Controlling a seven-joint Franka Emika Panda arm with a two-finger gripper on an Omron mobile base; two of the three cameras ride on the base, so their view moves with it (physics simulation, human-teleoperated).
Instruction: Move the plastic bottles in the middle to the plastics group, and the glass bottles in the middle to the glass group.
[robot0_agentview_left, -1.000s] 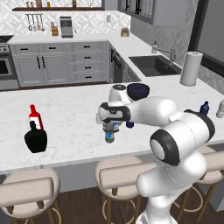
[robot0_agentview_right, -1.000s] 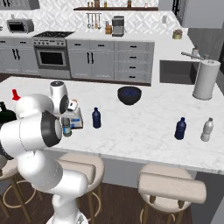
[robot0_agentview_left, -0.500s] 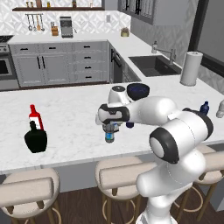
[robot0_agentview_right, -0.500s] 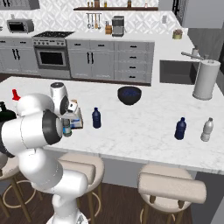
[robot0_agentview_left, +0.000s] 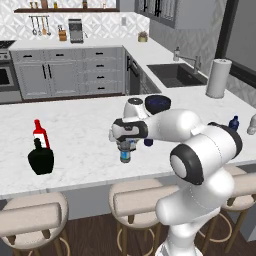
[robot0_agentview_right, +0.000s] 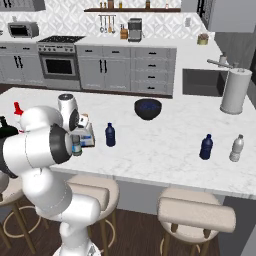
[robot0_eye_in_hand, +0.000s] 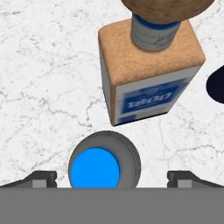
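While the jaws (robot0_eye_in_hand: 112, 177) stand spread wide with nothing between them, they hang directly above the small clear greyish plastic bottle with a blue cap and blue label band (robot0_eye_in_hand: 104, 161), which sits low in the centre of the hand view, its round cap facing the camera and one dark fingertip (robot0_eye_in_hand: 41, 178) showing to each side of it. Just above it in that view stands the flat rectangular clear glass bottle with a tan cork stopper and blue-and-white label (robot0_eye_in_hand: 146, 74), close beside it but apart. From the left base view the greyish bottle (robot0_agentview_left: 125, 152) stands upright on the white marble bench (robot0_agentview_left: 80, 125) at mid-frame, under the hand; the solid dark blue plastic bottle (robot0_agentview_right: 110, 135) stands to its right in the right base view, and the plastics group, a small dark-blue bottle (robot0_agentview_right: 205, 147) and a pale whitish-grey bottle (robot0_agentview_right: 236, 148), waits well apart at the right. Judged by its look, the greyish bottle should be light, thin-walled and rather slick, so a pinch around the body just below the cap seems safest, since a hard squeeze may dent it and a low hold may tip it against the glass neighbour
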